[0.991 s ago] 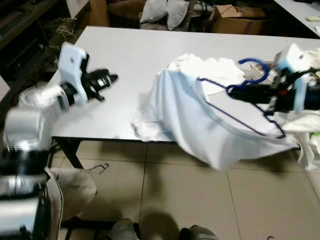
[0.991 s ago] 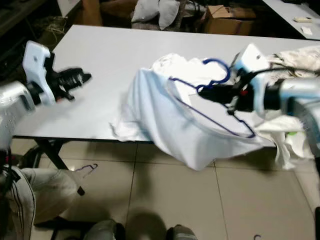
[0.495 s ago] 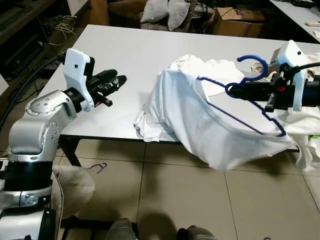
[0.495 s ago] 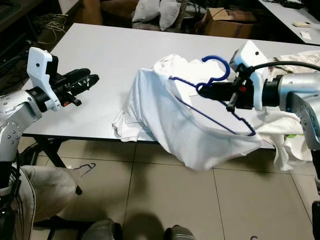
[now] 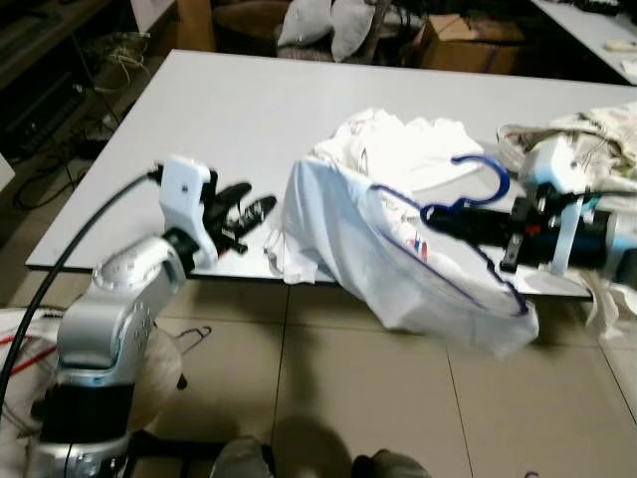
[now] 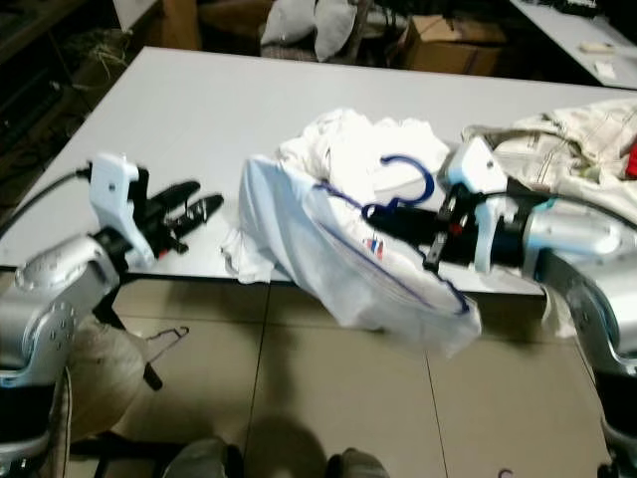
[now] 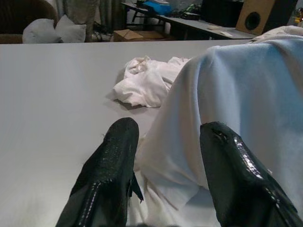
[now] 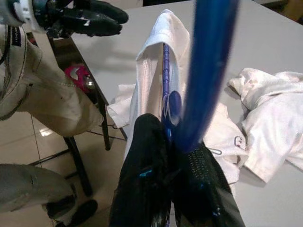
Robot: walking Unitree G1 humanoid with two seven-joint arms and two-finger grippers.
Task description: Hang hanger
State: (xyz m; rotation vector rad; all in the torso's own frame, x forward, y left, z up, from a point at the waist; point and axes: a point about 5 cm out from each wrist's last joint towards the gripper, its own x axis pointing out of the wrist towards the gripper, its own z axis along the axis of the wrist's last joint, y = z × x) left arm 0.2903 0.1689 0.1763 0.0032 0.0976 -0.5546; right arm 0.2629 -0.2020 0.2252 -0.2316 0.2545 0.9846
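While right gripper [image 6: 383,216] jaws clench the hanger [image 6: 403,189] (shirt-draped), left gripper [image 5: 249,206] jaws gape.

a white table [image 5: 229,90] stands on beige tiled floor [image 5: 358,388], cardboard box [image 5: 468,30] behind.

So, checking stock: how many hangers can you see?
3: a blue hanger inside the white shirt, held by the right tool, and two dark hangers on the floor. Others may be hidden.

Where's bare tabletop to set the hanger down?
Bare: the white table, far-left stretch from the left gripper to the far edge. Crowded: middle, white shirt on blue wire hanger and crumpled white cloth; right, beige clothes pile.
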